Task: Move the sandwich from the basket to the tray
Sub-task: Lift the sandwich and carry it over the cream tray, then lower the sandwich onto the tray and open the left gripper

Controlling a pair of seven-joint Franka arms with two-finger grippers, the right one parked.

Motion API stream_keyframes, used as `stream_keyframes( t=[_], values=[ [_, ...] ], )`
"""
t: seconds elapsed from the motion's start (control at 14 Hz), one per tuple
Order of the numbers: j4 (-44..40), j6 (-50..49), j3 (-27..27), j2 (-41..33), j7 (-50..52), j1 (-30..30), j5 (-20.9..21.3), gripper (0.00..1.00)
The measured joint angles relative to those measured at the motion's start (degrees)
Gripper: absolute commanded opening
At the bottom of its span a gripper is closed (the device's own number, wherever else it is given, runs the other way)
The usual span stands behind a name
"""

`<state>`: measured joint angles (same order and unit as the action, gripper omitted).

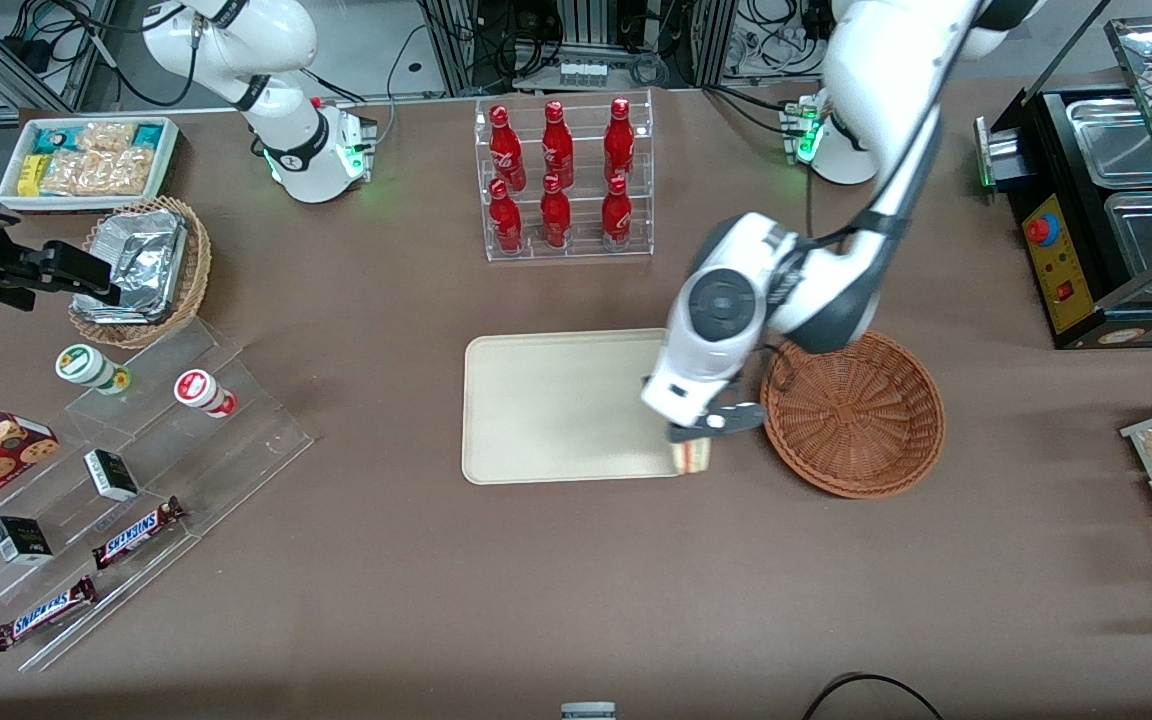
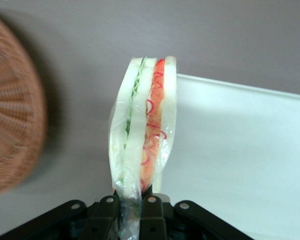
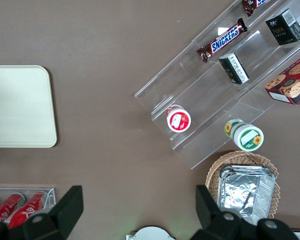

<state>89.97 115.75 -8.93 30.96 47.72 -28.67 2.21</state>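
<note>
My left gripper [image 1: 704,432] is shut on the sandwich [image 1: 693,455], a plastic-wrapped wedge of white bread with red, orange and green filling. It hangs just above the tray's edge nearest the basket, at the corner nearer the front camera. In the left wrist view the gripper [image 2: 131,205] pinches the sandwich [image 2: 142,135] by its wrapped end, with the cream tray [image 2: 240,150] under and beside it. The cream tray [image 1: 556,405] lies bare in the table's middle. The reddish-brown basket [image 1: 854,412] stands empty beside the tray; it also shows in the left wrist view [image 2: 12,130].
A clear rack of red bottles [image 1: 564,178] stands farther from the camera than the tray. A tan basket with foil [image 1: 144,265], a snack box [image 1: 86,160] and acrylic steps with snacks [image 1: 106,490] lie toward the parked arm's end. A black food warmer [image 1: 1096,210] stands toward the working arm's end.
</note>
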Motion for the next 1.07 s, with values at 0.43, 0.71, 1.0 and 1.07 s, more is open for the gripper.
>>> stream_keyframes(
  t=[0.43, 0.71, 1.0, 1.07],
  values=[
    [-7.7, -0.1, 0.0, 7.2, 3.1, -7.3, -5.7, 0.00],
    [-10.3, 0.3, 0.0, 10.0, 7.9, -8.9, -5.8, 0.00],
    [-10.9, 1.3, 0.0, 11.7, 10.0, -9.5, -5.8, 0.00],
    [-10.9, 1.5, 0.1, 12.0, 10.0, -9.6, -5.8, 0.00]
  ],
)
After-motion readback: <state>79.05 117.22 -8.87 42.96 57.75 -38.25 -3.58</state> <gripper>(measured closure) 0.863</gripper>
